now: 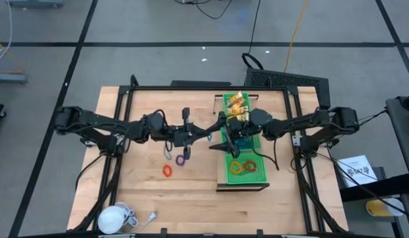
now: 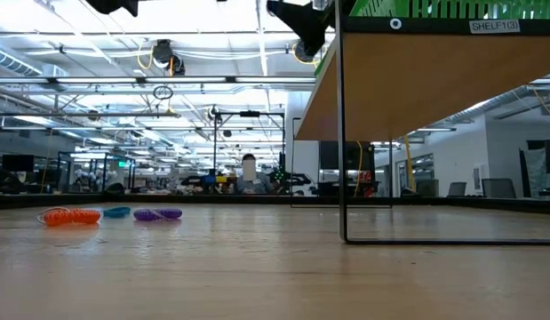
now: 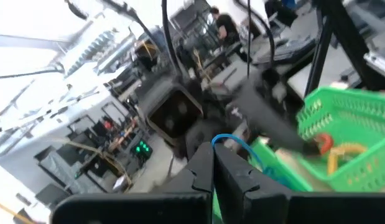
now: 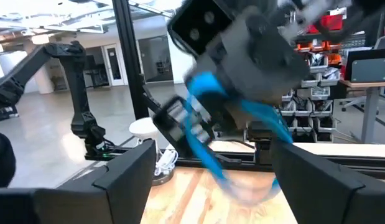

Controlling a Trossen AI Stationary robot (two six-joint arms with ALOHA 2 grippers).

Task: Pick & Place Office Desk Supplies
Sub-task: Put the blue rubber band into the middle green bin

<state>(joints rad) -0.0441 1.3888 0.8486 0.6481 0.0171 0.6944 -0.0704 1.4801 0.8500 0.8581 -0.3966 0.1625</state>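
A blue ring (image 3: 232, 140) is held by the shut left pincer (image 3: 212, 163) beside the green tray (image 1: 244, 168), where the right pincer (image 4: 208, 163) is spread wide, so a hand-over is likely needed next.

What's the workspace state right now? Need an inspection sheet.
Surface: wooden table with a raised shelf.
Job's things: yellow packets and coloured rings in the green mesh tray; orange ring, small blue ring and purple ring on the table.
Clutter: white round object at the table edge.
Grippers: left gripper shut on a blue ring beside the tray; right gripper open, facing it.
Cables: white cord; floor cables.
Surroundings: workshop hall, distant person.
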